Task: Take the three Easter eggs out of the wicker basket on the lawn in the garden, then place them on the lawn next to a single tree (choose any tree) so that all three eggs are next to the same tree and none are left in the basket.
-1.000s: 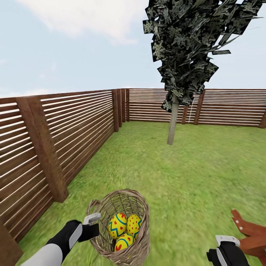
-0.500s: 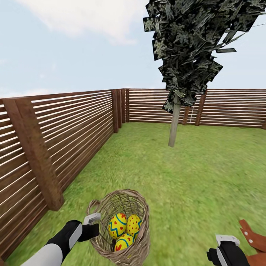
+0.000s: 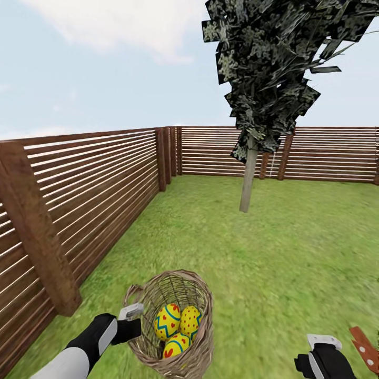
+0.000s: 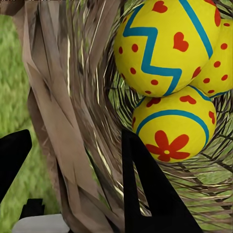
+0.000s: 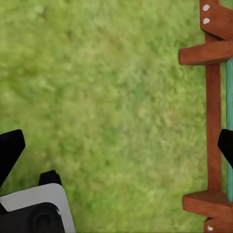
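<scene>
1. Plainly, the carrying stage is in hand, as I judge it: the left gripper (image 3: 131,311) is clamped on the wall of the wicker basket (image 3: 196,351), and the left wrist view shows one finger (image 4: 145,189) inside the weave and the other outside it, with the wicker pinched between them.

2. All the Easter eggs (image 3: 177,325) sit in the basket, bunched together low in its bowl. None lies on the lawn (image 3: 273,252), so no egg has been placed yet.

3. The right gripper (image 5: 116,150) holds nothing. Its fingers stand wide apart over bare grass, beside a reddish-brown wooden frame (image 5: 213,102).

4. Ahead stands the tree (image 3: 248,179), well apart from the basket, with open grass between them. A wooden fence (image 3: 105,184) runs along the left and across the far side.

5. The next move, to my mind, calls for bringing the basket close to that trunk. After that, each egg must be lifted out and set on the grass beside it. The free right gripper seems the natural one for picking.

6. Counted: three eggs, one basket, one tree in sight, two grippers.
</scene>
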Tool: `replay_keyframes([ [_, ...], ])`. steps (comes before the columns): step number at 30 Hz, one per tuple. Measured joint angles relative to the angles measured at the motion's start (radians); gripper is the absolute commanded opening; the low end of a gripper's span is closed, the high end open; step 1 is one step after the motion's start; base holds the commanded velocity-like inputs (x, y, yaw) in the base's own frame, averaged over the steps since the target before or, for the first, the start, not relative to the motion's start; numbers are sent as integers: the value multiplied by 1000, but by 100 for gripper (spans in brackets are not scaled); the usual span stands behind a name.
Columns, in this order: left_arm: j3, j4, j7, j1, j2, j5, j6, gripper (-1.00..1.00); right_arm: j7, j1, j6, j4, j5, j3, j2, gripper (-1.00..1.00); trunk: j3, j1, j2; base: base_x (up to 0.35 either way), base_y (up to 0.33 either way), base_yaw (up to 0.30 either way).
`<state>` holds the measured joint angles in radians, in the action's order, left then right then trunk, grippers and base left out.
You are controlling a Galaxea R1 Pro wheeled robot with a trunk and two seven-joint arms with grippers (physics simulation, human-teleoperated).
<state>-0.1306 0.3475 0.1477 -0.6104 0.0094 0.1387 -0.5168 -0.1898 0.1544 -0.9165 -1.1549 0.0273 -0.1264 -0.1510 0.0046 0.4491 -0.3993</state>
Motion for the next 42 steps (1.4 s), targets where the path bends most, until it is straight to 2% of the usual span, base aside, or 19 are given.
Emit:
replay_keyframes([
  [10, 1, 0, 0, 0, -1, 6, 0, -100, 0, 0, 0, 3, 0, 0, 1, 100, 0, 0, 0, 330, 0, -225],
  [42, 1, -1, 0, 0, -4, 2, 0, -100, -1, 0, 0, 5, 0, 0, 1, 100, 0, 0, 0, 330, 0, -2],
])
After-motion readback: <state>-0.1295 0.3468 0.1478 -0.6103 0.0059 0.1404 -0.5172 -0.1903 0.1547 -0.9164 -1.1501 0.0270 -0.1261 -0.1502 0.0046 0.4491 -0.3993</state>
